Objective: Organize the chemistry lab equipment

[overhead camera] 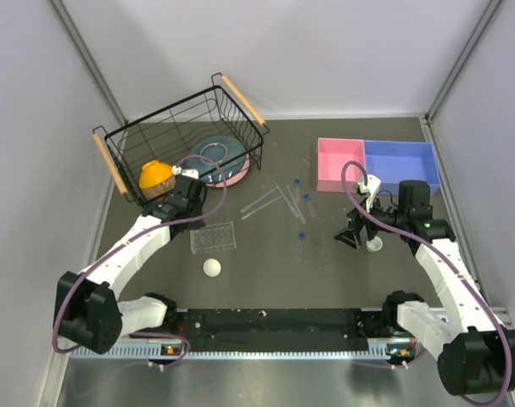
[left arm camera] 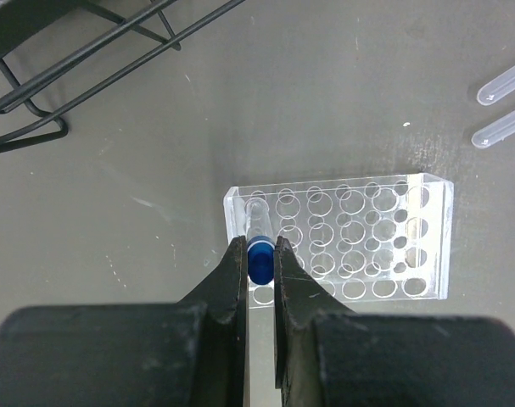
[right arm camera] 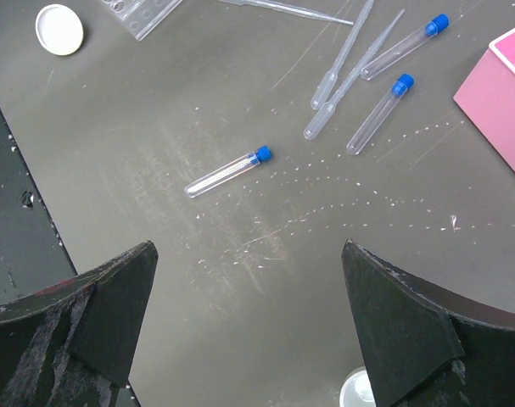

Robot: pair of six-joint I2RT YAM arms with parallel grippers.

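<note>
A dark grey surface (overhead camera: 265, 284) is filling the floor of a white-walled booth, with metal posts running up the far corners. Its middle and near strip are lying open between the two arms. A black wire basket (overhead camera: 168, 140) is sitting at the far left. An orange bowl (overhead camera: 154, 175) and a teal-pink bowl (overhead camera: 221, 155) are showing at its near side, though I cannot tell whether they are fully inside. A pink tray (overhead camera: 338, 163) and a blue tray (overhead camera: 401, 163) are standing side by side, touching, at the far right.

The clear tube rack (overhead camera: 214, 236) is lying left of centre. The left jaws are hanging over its corner, clamped on a blue-capped tube (left arm camera: 259, 254) whose clear end is reaching the corner holes. Thin clear rods (overhead camera: 272, 200) are lying scattered mid-surface, with three loose capped tubes (overhead camera: 300, 246) near them. The right jaws are standing wide apart, gripping nothing, above one white cup (overhead camera: 373, 246). A round white object (overhead camera: 213, 267) is sitting just beside the rack's near edge.
</note>
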